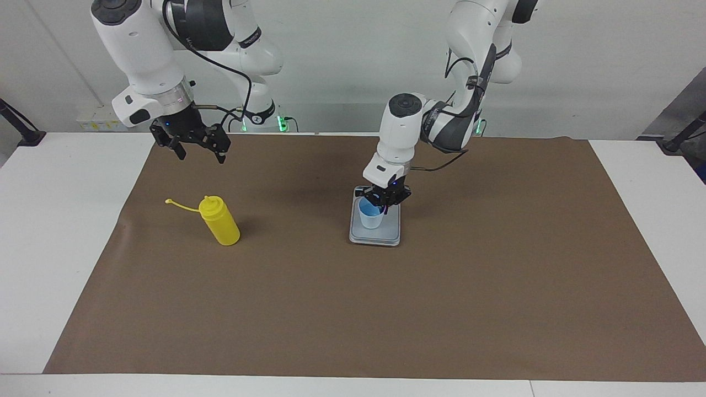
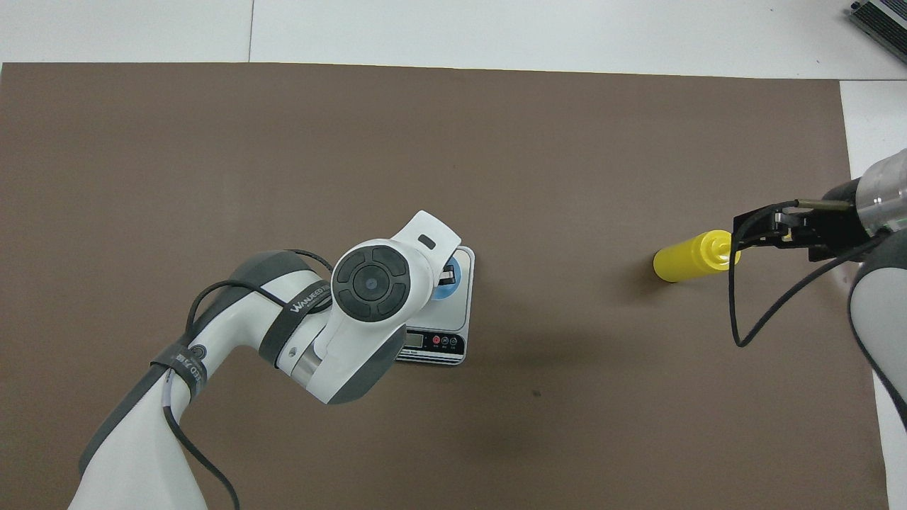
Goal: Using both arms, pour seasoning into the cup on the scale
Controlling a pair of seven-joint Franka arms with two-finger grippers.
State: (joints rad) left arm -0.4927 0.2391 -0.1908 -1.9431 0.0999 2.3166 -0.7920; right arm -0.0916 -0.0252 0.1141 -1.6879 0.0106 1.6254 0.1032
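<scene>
The pale blue cup (image 1: 370, 216) stands upright on the silver-grey scale (image 1: 376, 236) in the middle of the brown mat. My left gripper (image 1: 384, 202) reaches straight down to the cup's rim on the side nearer to the robots. In the overhead view the left arm's wrist covers most of the cup (image 2: 447, 280) and part of the scale (image 2: 457, 316). The yellow seasoning bottle (image 1: 220, 223) stands toward the right arm's end, with its cap strap (image 1: 179, 205) sticking out sideways. My right gripper (image 1: 199, 151) hangs open and empty in the air above the mat, close to the bottle (image 2: 689, 260).
A brown mat (image 1: 353, 309) covers most of the white table (image 1: 49, 231). The scale's dark display strip (image 2: 432, 341) faces the robots. A black cable (image 2: 737, 312) loops down from the right wrist.
</scene>
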